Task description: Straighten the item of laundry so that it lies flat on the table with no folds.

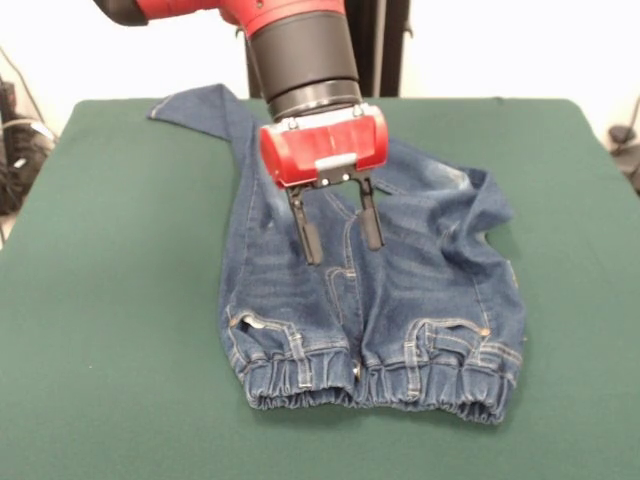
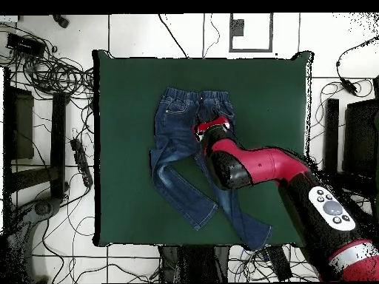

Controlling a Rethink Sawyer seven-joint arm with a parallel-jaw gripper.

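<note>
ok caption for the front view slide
Open end effector poised over rumpled blue jeans on the green table.

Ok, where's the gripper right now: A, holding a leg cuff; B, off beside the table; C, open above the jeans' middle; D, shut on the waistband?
C: the gripper hangs over the middle of the jeans, its two fingers spread apart with nothing between them.

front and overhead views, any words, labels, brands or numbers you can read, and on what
None can be read in either view.
Gripper: its red housing carries a pale grey strip, no text legible.
Jeans: tan stitching only; no brand patch or tag visible.
Arm: a grey panel with round buttons near the base, markings too small to read.
Table: plain green top, no marks.
</note>
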